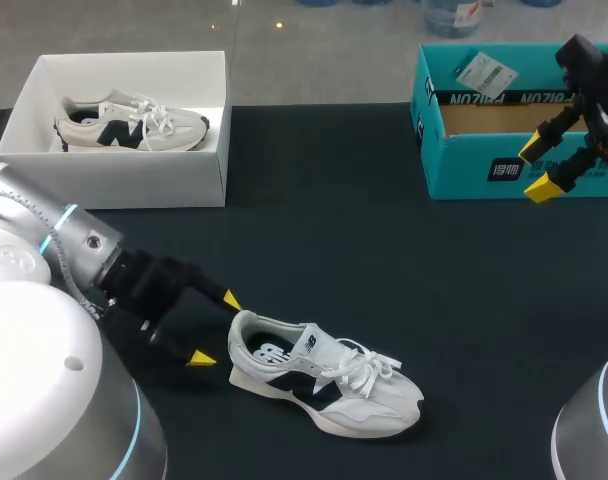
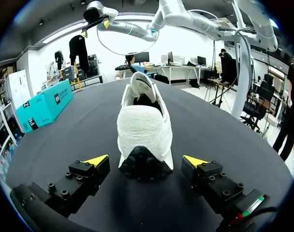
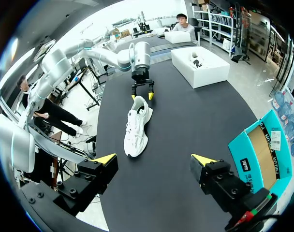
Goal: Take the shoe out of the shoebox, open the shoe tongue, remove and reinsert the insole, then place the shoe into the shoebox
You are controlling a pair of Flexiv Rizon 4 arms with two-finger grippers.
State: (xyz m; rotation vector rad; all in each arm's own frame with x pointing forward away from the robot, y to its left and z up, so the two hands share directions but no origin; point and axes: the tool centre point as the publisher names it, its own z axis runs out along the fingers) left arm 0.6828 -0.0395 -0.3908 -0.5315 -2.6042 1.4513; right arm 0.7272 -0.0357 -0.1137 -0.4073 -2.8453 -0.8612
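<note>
The shoe (image 1: 319, 375) sits upright on the table (image 1: 384, 260), well apart from the teal shoebox (image 1: 484, 165). Its heel faces the left gripper (image 1: 215, 328), whose spread fingers sit just behind it, seemingly not touching, likely ready to steady it. The right gripper (image 1: 534, 170) hangs open by the teal shoebox.

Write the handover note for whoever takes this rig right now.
Left tool: open, at the heel of the sneaker, not gripping.
Right tool: open, empty, raised by the teal shoebox.
The sneaker stands on the table, insole in. A second sneaker lies in the white shoebox.
Done: shoe out.
Left: open the tongue, pull and refit the insole, box the shoe.
</note>
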